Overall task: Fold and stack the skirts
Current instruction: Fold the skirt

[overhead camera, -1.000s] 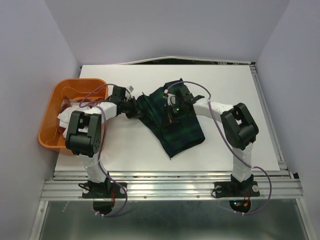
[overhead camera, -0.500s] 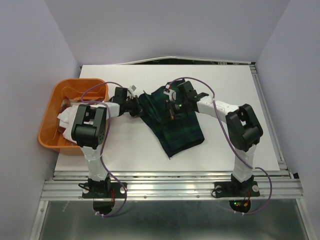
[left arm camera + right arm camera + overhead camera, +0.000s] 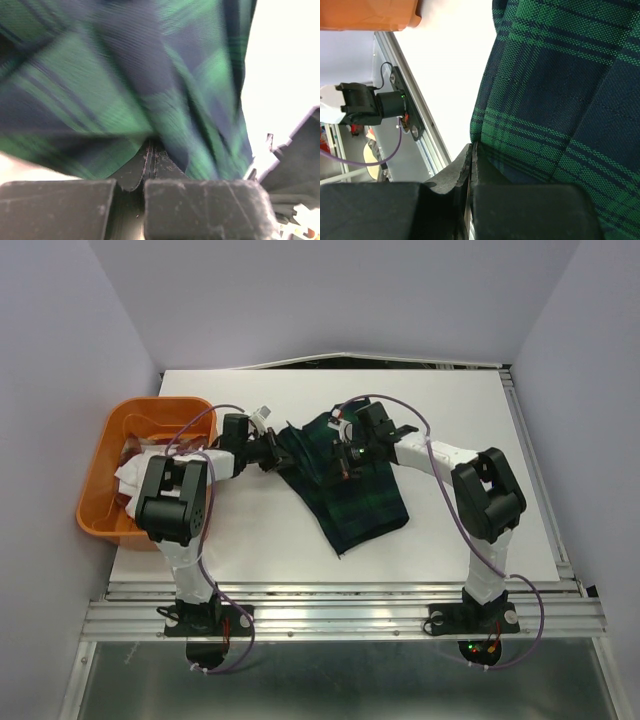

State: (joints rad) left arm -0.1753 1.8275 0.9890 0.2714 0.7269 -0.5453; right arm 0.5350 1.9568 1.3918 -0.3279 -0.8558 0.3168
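Two arms share one dark plaid skirt [image 3: 362, 508]. The left gripper [image 3: 272, 452] pinches its far left corner and the right gripper [image 3: 341, 462] is pressed shut on its left edge, nearer the middle. The skirt lies on the table [image 3: 250, 530], its long axis running from both grippers toward the near right, so a fold would likely carry the held edge that way. One white skirt [image 3: 128, 476] and one reddish skirt [image 3: 134, 448] wait in the single orange basket [image 3: 97, 508].
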